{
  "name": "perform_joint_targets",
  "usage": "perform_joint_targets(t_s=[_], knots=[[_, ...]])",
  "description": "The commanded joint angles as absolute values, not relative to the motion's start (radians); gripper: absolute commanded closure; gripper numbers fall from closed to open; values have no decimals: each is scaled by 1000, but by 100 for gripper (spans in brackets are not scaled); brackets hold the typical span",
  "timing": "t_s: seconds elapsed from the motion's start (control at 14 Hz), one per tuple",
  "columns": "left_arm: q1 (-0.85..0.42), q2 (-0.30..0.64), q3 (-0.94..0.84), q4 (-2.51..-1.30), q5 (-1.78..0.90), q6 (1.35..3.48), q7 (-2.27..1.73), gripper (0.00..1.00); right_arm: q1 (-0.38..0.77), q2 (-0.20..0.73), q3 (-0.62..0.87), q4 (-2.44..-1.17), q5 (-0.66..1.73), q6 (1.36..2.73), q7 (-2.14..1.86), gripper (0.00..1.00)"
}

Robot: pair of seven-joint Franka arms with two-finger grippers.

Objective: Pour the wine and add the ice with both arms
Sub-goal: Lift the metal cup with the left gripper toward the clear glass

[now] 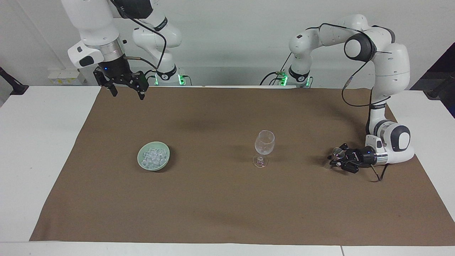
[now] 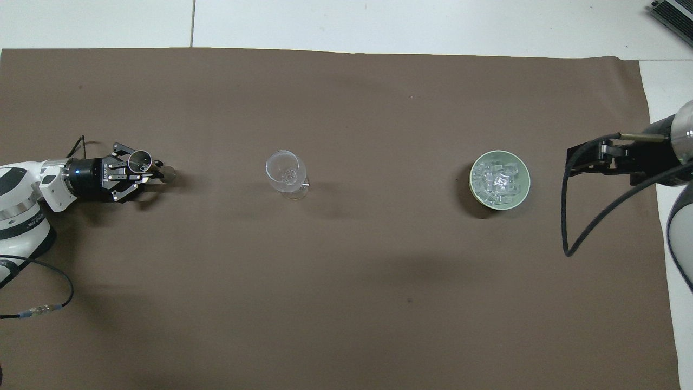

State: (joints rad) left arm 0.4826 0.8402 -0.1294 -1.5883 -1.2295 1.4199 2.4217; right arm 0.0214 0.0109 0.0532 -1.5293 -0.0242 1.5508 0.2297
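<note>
Ice (image 1: 153,156) sits in the bowl (image 2: 521,195). You see the right claw (image 1: 126,90) wide open and empty facing; overhead shows it too. Left claw (image 2: 145,173) is clamped on a small glass (image 2: 139,160), hard to make out.

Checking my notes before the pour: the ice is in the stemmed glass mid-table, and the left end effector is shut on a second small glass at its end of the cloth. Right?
One thing is wrong: the ice lies in the green bowl toward the right arm's end, as the overhead view shows. The stemmed glass mid-table has no ice in it. The left end effector is indeed shut on the small glass.
</note>
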Motion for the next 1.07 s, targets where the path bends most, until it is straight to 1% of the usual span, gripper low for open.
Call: perform_joint_targets(t_s=[0.0,0.21,0.5,0.72,0.86,1.0], knots=[[472,844,-124,-1588,-1244,1428,2436,94,8,18,60,-1517,-8,1545,215,0],[477,838,-141,-1585,-1244,1413,2434,100,8,17,58,-1517,-8,1545,215,0],[474,801,-170,-1580,-1247,1384,2415,100,6,18,58,-1517,-8,1545,215,0],[460,775,-186,-1580,-1249,1319,2362,100,8,17,60,-1517,-8,1545,215,0],[439,735,-192,-1575,-1244,1307,2301,100,8,18,60,-1517,-8,1546,215,0],[422,674,-204,-1588,-1232,1305,2231,100,8,18,60,-1517,-8,1545,215,0]])
